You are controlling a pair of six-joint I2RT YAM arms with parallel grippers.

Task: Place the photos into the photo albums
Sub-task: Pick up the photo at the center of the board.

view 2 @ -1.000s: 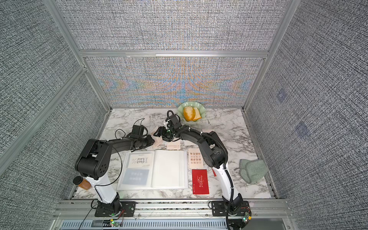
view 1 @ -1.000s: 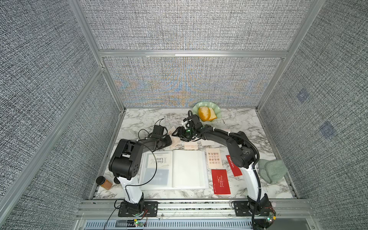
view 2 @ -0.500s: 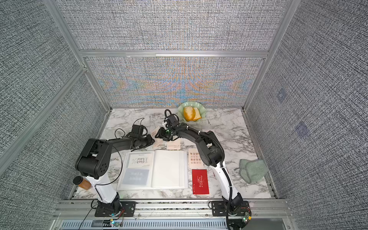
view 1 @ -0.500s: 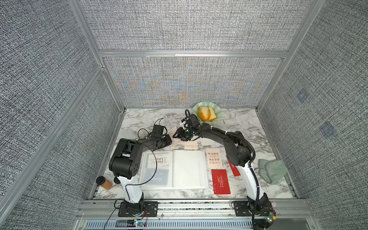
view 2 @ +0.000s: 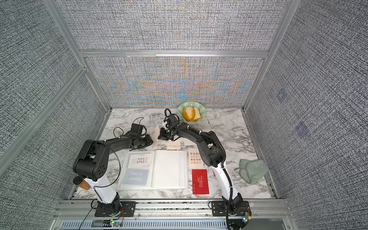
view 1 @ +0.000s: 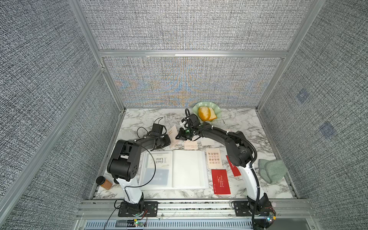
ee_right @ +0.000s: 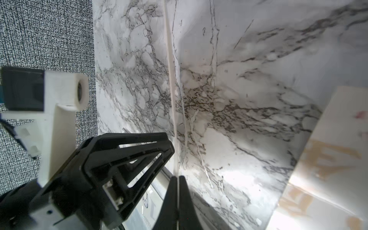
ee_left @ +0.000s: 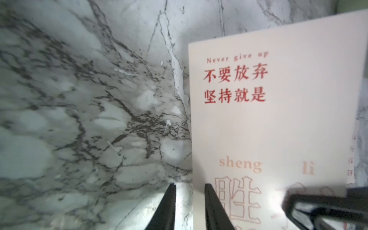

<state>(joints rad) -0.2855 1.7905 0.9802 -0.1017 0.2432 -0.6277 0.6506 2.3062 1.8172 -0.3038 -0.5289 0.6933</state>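
The cream card point(ee_left: 278, 119) reading "Never give up" stands upright on its edge over the marble table point(view 1: 241, 123). It is just past the far edge of the open album point(view 1: 189, 171), right between the 2 grippers. The right gripper point(ee_right: 177, 179) has it: its jaws are pressed together on the card, which runs edge-on as a thin pale line straight into the fingertips in the right wrist view. The left gripper point(ee_left: 190, 187) meets the card from the other side, its 2 fingers a little apart with the card's side edge showing in the gap. Whether it clamps anything cannot be told. The album lies flat, a "Good Luck" print point(view 1: 159, 160) on 1 page and the facing page blank white. Just beyond its far edge lie a small cream photo point(view 1: 190, 145) and a white photo point(view 1: 207, 141). A lettered cream photo point(view 1: 213, 159) and a red photo point(view 1: 221, 181) lie beside the blank page. A second red photo point(view 1: 234, 172) is partly under the right arm. Farther out are a green dish point(view 1: 218, 113), a green cloth point(view 1: 272, 171) and a brown bottle point(view 1: 103, 182).
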